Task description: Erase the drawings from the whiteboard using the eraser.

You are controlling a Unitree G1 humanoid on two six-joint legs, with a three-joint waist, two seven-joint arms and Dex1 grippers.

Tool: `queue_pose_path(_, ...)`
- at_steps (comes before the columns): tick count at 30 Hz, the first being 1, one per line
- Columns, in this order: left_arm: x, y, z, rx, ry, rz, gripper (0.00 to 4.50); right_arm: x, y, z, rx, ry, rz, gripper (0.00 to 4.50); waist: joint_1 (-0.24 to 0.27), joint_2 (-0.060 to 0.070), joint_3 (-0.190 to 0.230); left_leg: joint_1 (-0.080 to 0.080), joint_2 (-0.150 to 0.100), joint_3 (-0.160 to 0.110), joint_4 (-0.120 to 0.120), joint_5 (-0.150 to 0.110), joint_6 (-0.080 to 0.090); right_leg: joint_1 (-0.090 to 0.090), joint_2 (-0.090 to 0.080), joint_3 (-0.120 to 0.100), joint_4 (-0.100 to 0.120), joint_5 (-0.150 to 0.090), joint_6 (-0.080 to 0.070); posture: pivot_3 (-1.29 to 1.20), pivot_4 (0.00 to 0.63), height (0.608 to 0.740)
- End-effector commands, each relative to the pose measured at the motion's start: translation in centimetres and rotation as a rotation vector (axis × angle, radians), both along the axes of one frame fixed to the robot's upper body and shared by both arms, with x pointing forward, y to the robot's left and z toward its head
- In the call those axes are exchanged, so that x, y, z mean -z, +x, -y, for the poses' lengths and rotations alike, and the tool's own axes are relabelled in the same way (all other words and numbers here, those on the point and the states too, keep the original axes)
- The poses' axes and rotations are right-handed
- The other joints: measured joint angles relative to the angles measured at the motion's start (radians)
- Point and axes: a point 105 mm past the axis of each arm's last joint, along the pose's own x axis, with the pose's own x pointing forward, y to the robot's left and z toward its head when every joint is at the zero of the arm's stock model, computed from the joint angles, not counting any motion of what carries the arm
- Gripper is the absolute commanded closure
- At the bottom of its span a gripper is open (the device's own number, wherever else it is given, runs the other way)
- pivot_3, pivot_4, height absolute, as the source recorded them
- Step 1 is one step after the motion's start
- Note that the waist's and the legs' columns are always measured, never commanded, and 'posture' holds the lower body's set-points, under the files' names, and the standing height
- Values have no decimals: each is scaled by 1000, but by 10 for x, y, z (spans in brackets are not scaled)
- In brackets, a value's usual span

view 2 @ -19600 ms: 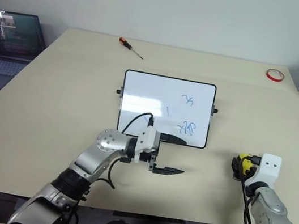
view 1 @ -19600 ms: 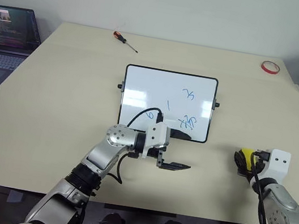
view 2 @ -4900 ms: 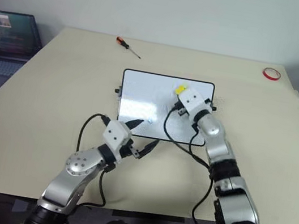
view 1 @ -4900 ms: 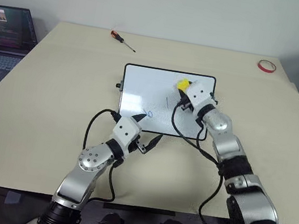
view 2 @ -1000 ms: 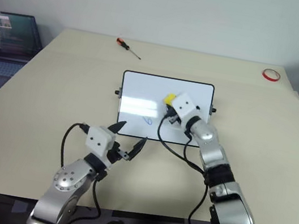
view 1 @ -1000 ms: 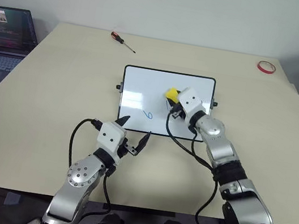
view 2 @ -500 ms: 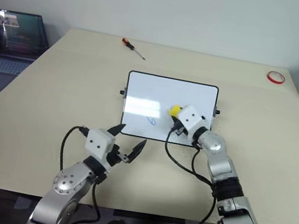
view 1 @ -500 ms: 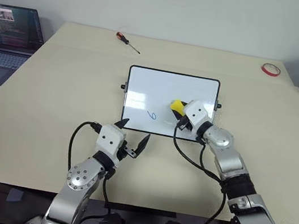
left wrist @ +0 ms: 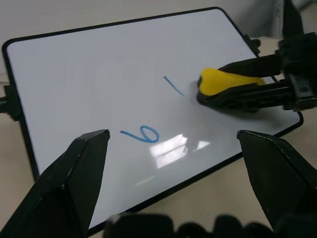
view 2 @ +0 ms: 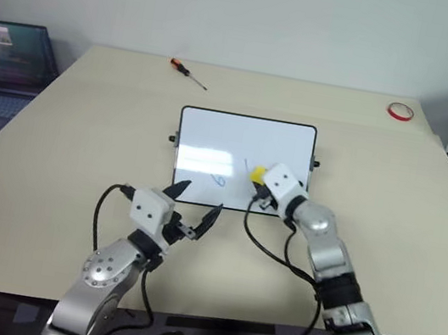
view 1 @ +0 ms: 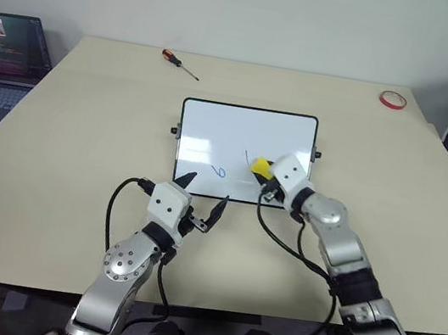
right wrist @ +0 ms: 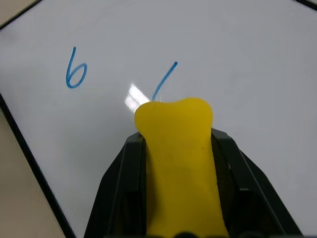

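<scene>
Between right fingers [right wrist: 121,178]: eraser [right wrist: 179,163].

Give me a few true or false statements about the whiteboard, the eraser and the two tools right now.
1. The right tool grips the yellow eraser. True.
2. The whiteboard is wiped clean. False: a blue loop and a short stroke remain.
3. The left tool is open, holding nothing. True.
4. The eraser rests on the loop. False: it sits beside the stroke.
5. The screwdriver lies on the whiteboard. False: it lies on the table beyond it.

Yellow eraser [right wrist: 178,163] – blue drawings [right wrist: 75,74] – white whiteboard [view 1: 213,127].
</scene>
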Motion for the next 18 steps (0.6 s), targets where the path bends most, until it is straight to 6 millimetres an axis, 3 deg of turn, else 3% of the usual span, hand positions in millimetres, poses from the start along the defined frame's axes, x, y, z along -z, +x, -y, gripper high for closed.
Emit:
queue_pose_path(1, -10, 0, 0, -1, -6, 40, 0, -6, 13, -17, -4, -2, -2, 3199, -2, 0, 0, 0, 0, 0, 0, 0, 0, 0, 0, 0, 0, 1, -1, 0, 150, 740)
queue_pose_path(6, -9, -2, -1, -11, -8, 40, 0, -13, 23, -24, -7, -5, 11, 3199, 6, 1, 1, -3, 1, 0, -1, 0, 0, -3, -1, 0, 0, 1, -1, 0, 150, 740)
queue_pose_path(11, -8, -5, -2, -25, -11, 34, 0, 11, 18, 13, 45, -65, -41, 3199, 25, 1, 1, -9, 0, -3, -1, 0, 0, -6, -5, -2, -2, 1, -1, 0, 150, 740)
queue_pose_path(15, -7, -6, -2, -30, -13, 31, 0, 32, 5, 55, 104, -129, -90, 3199, 37, 1, 1, -9, -1, -6, 0, 0, 0, -4, -6, -4, -2, 1, -1, 0, 150, 740)
queue_pose_path(18, -7, -7, -2, -32, -14, 29, 0, 38, -2, 70, 123, -153, -107, 3199, 33, 0, 0, -6, -1, -6, 0, 0, 0, 0, -6, -4, -2, 0, 0, 0, 150, 740)
